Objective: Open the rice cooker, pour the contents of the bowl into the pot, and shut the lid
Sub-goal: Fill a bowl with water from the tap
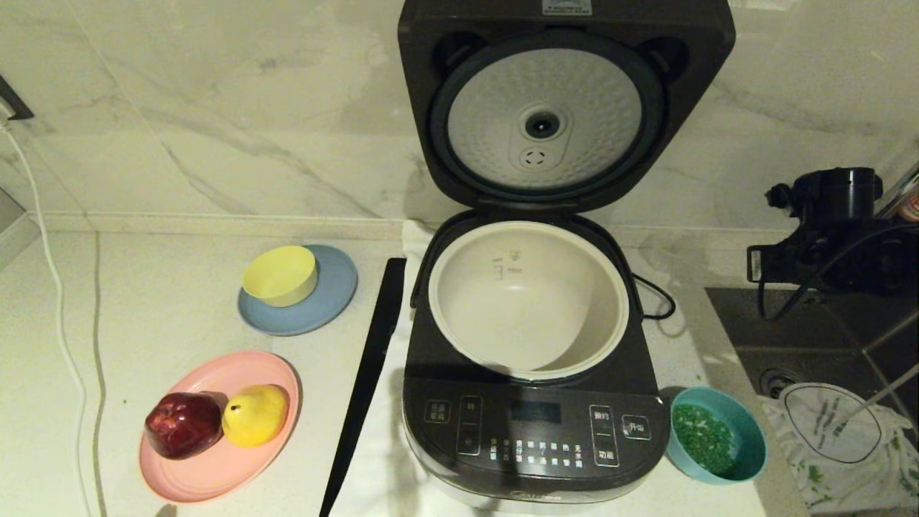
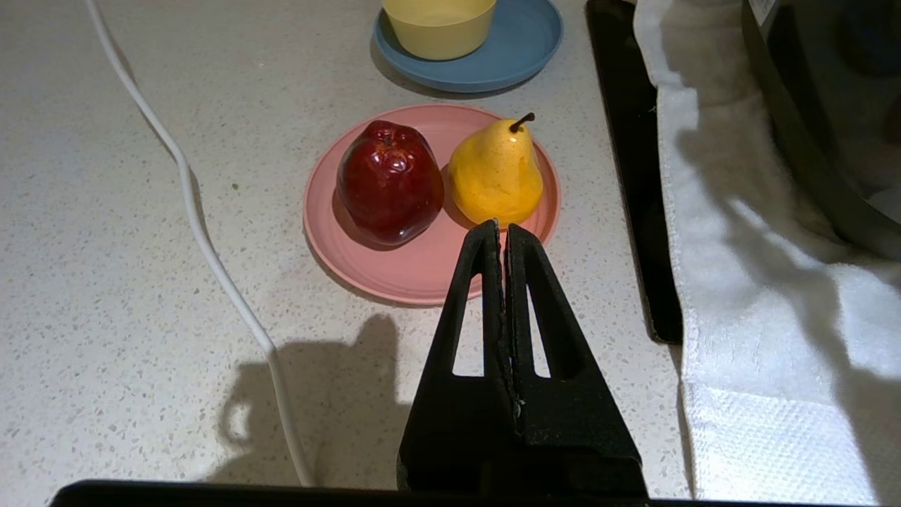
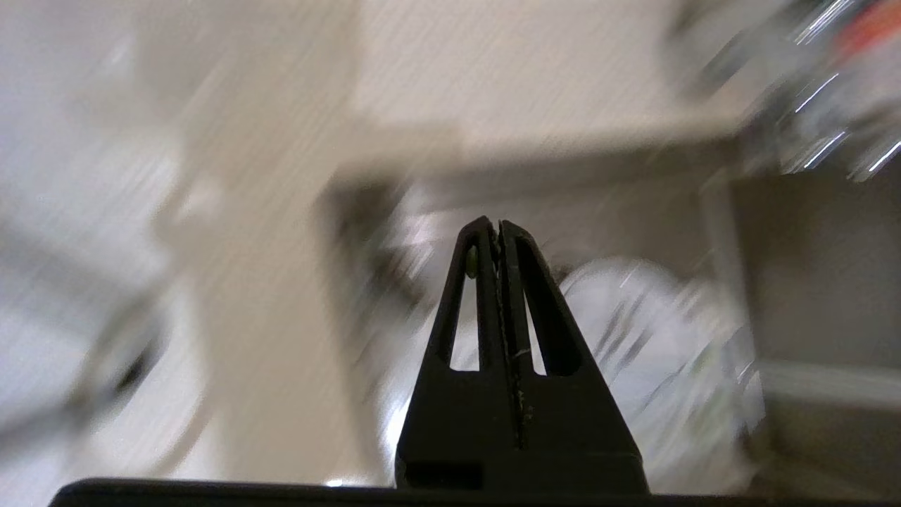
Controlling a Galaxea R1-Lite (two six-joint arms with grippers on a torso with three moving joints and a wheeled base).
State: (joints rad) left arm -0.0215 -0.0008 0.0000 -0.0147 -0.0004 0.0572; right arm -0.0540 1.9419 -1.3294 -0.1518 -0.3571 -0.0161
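The dark grey rice cooker (image 1: 531, 424) stands in the middle of the counter. Its lid (image 1: 567, 100) is swung fully up, showing the dimpled silver disc. The white pot (image 1: 528, 301) sits inside and looks empty. The teal bowl (image 1: 716, 444) rests on the counter at the cooker's front right, with chopped green contents (image 1: 702, 436) in it. My right arm (image 1: 833, 230) hovers over the sink area, well behind the bowl. My right gripper (image 3: 498, 224) is shut and empty. My left gripper (image 2: 502, 225) is shut, low over the counter near the pink plate.
A yellow bowl (image 1: 280, 275) sits on a grey-blue plate (image 1: 330, 305). On the pink plate (image 1: 215, 467) lie a red apple (image 1: 183, 424) and a yellow pear (image 1: 255, 414). A black strip (image 1: 366, 380) and white towel (image 2: 760, 296) lie beside the cooker. A white cable (image 2: 211, 246) crosses the counter. At the right is a sink (image 1: 797, 337) with a white cloth (image 1: 833, 438).
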